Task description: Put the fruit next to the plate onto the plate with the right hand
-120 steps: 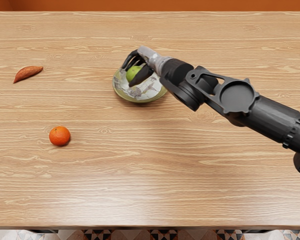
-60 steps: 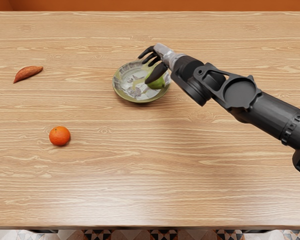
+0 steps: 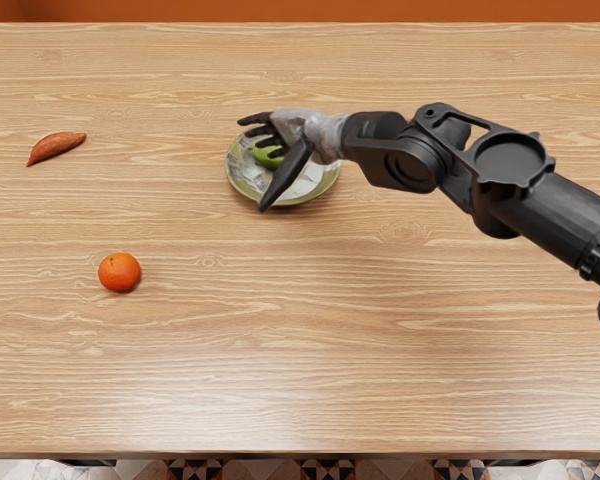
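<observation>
A small green fruit (image 3: 269,157) lies in the greenish plate (image 3: 236,176) at the table's upper middle, partly covered by my right hand (image 3: 277,138). The hand hovers over the plate with its fingers spread. The dark fingertips (image 3: 248,120) reach past the plate's far left rim. The thumb (image 3: 276,186) stretches down across the plate to its near rim. The fingers do not close around the fruit. The right arm comes in from the right edge. The left arm is out of view.
An orange (image 3: 119,272) sits at the left, nearer the front. A reddish sweet potato (image 3: 55,147) lies at the far left. The wooden table (image 3: 330,330) stretches wide in front of the plate.
A second ago the hand held the green fruit over the plate. It let go, and the fruit now lies in the plate. The hand has since swung left, flatter across the plate.
</observation>
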`<move>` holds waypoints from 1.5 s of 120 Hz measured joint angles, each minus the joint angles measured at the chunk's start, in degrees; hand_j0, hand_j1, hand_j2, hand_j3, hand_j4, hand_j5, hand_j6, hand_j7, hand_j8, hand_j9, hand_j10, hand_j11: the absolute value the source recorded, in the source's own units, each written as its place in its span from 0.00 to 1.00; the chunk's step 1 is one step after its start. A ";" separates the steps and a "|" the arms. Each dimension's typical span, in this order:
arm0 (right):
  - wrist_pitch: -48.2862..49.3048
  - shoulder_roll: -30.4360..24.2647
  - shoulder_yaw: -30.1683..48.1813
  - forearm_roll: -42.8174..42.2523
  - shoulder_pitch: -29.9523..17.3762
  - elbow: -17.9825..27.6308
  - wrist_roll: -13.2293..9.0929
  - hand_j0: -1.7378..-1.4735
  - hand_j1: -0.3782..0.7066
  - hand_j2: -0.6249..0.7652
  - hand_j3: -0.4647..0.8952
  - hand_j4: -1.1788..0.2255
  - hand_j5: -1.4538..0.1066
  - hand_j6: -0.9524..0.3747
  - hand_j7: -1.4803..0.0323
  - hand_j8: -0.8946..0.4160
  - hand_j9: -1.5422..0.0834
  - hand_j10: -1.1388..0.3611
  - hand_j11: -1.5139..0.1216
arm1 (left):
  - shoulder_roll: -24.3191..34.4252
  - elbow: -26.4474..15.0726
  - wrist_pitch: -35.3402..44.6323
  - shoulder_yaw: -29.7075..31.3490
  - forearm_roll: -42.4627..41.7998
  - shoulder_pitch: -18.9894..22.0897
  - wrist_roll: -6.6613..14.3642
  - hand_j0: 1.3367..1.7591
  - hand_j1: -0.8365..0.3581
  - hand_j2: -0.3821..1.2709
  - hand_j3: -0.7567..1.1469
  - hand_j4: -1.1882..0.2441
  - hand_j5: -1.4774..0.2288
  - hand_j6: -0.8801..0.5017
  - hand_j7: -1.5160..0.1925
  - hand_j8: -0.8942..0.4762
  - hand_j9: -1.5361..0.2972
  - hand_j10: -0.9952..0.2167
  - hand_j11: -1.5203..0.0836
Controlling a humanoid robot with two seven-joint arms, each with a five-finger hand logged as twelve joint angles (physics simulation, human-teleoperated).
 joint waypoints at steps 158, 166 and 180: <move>19.79 -41.81 2.07 26.79 -16.22 23.79 4.48 0.30 0.03 0.45 0.34 0.84 0.93 0.72 0.98 0.68 0.95 0.76 0.93 | 0.00 0.00 0.00 -0.02 -0.01 0.00 0.00 0.76 0.97 0.23 0.40 0.82 0.85 0.62 0.87 0.64 0.82 0.80 0.93; 19.79 -41.89 2.18 26.84 -16.25 24.42 4.46 0.30 0.03 0.45 0.34 0.84 0.93 0.72 0.98 0.68 0.95 0.76 0.93 | 0.00 0.00 0.00 -0.02 0.00 0.00 0.00 0.76 0.97 0.23 0.40 0.82 0.85 0.62 0.87 0.64 0.82 0.80 0.93; 19.79 -41.94 2.18 26.86 -16.36 24.91 4.44 0.30 0.03 0.45 0.34 0.84 0.93 0.72 0.98 0.68 0.95 0.76 0.93 | 0.00 0.00 0.00 -0.01 -0.01 0.00 0.00 0.76 0.97 0.23 0.40 0.82 0.85 0.62 0.87 0.64 0.82 0.80 0.93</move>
